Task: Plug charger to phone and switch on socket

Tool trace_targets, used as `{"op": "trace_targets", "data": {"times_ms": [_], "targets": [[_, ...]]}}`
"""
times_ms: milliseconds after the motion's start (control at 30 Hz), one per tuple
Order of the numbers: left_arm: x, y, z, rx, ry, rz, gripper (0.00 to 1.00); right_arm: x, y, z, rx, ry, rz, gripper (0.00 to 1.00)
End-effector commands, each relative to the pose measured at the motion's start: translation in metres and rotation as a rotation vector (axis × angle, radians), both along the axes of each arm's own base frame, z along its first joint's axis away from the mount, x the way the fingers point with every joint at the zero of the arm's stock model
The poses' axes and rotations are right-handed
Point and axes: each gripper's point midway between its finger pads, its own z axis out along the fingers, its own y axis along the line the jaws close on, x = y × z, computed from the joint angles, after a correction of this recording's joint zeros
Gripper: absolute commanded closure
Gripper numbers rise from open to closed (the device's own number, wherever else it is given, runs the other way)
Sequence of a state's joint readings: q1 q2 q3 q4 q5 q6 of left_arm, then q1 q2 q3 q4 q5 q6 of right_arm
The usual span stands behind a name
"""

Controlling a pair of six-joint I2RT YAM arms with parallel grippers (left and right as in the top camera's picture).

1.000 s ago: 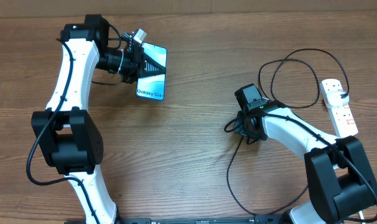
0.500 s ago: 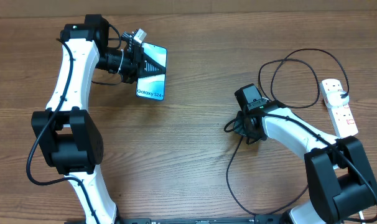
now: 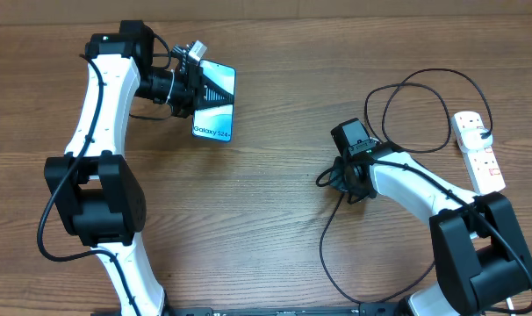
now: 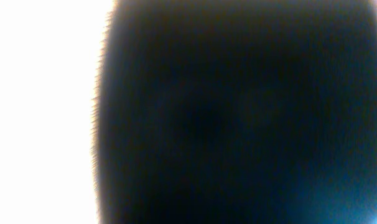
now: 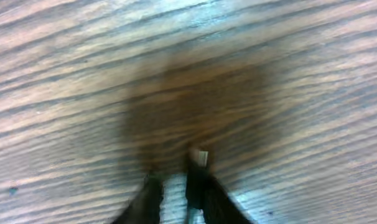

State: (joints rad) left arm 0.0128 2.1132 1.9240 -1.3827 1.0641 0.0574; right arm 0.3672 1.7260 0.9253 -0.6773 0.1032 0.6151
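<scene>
Your left claw (image 3: 198,86) is sitting closed left of centre above the table (image 3: 275,228). It is gripping the phone (image 3: 216,110) by the upper part of its long left edge, as far as the overhead view is showing. The phone's blue screen is facing up, and its "Galaxy S24" end is pointing toward you. Your left wrist camera is giving you only blackness with a blown-out white strip on the left, so nothing can be read there.

Your right claw (image 3: 343,183) is reaching down to the table right of centre, well apart from the phone and over the free end of the charger's cable. The black cable is looping out from under it, toward you and back toward the socket (image 3: 478,151). The socket is lying near the right edge.

In the right wrist view, the fingers (image 5: 204,190) are standing a sliver apart just above the wood. The plug tip (image 5: 200,157) is sticking out beside the right one. You cannot tell whether they are pinching it.
</scene>
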Motion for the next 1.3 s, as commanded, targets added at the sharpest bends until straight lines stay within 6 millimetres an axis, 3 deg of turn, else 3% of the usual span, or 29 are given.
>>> {"op": "trace_targets", "data": {"times_ms": [0,33,133,300,400,533,633,733,1033,1267], "targets": [[-0.003,-0.008,0.019,-0.026,-0.038,-0.011,0.96,-0.023,-0.007,-0.02,-0.015,0.095,-0.008,0.92],[-0.003,-0.008,0.019,-0.026,-0.038,-0.011,0.96,-0.023,-0.006,-0.02,-0.015,0.097,-0.007,0.96],[-0.003,-0.008,0.019,-0.028,-0.038,-0.011,0.96,-0.025,-0.003,-0.02,0.005,0.105,0.02,0.96],[-0.003,-0.016,0.037,-0.141,-0.058,-0.019,0.96,-0.023,0.041,-0.003,0.234,0.107,0.259,0.96],[-0.001,-0.021,0.055,-0.246,-0.111,-0.035,0.96,-0.023,0.082,0.036,0.483,0.044,0.432,0.96],[-0.001,-0.027,0.093,-0.467,-0.235,-0.073,0.96,-0.027,0.13,0.112,0.836,-0.116,0.62,0.96],[0.001,-0.027,0.101,-0.512,-0.237,-0.074,0.96,-0.034,0.149,0.159,1.026,-0.211,0.73,0.96],[-0.001,-0.03,0.101,-0.513,-0.233,-0.08,0.96,-0.044,0.159,0.193,1.177,-0.263,0.824,0.96],[-0.017,-0.065,0.101,-0.522,-0.186,-0.158,0.95,-0.042,0.178,0.224,1.303,-0.255,0.809,0.96],[-0.021,-0.066,0.101,-0.521,-0.134,-0.15,0.95,-0.037,0.183,0.236,1.339,-0.242,0.766,0.96]]}}
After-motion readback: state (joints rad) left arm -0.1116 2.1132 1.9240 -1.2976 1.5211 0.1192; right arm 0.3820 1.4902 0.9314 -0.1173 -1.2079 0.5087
